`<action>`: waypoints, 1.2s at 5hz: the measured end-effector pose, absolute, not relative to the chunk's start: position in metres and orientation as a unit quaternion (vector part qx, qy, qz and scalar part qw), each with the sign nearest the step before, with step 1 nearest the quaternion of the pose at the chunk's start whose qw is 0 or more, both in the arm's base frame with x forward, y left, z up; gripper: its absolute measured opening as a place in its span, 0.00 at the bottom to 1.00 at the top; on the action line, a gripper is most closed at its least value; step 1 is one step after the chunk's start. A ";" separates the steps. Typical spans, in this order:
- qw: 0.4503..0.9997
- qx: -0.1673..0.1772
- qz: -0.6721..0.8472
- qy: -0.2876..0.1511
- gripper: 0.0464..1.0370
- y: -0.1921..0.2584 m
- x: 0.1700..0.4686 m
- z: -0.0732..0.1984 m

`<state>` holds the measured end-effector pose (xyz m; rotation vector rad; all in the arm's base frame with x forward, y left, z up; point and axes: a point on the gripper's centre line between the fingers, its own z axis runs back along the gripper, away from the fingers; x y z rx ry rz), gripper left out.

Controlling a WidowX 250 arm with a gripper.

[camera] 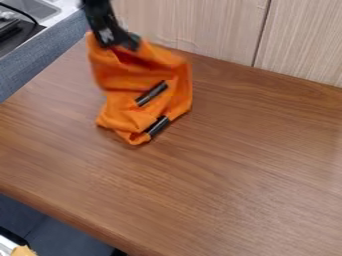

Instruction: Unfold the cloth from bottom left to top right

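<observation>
The black gripper is at the upper left, over the back of the table, shut on the upper part of the orange cloth. From there the cloth hangs down in loose folds, its upper part blurred. Its lower end is bunched up low over the wooden surface. Two short black bars show against the cloth, one near its middle and the other at its lower right edge. Cloth covers part of the gripper's tips.
The brown wooden table extends to the right and front of the cloth. A light wood-grain panel stands along the back. At the upper left are a blue-grey edge and a metal sink.
</observation>
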<state>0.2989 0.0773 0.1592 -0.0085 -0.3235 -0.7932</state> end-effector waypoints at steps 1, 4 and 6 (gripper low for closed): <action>0.925 0.005 -0.336 -0.178 0.04 0.106 0.305 0.174; 0.965 -0.005 -0.236 -0.113 0.04 0.181 0.303 0.095; 0.966 0.009 -0.231 -0.118 0.04 0.193 0.301 0.074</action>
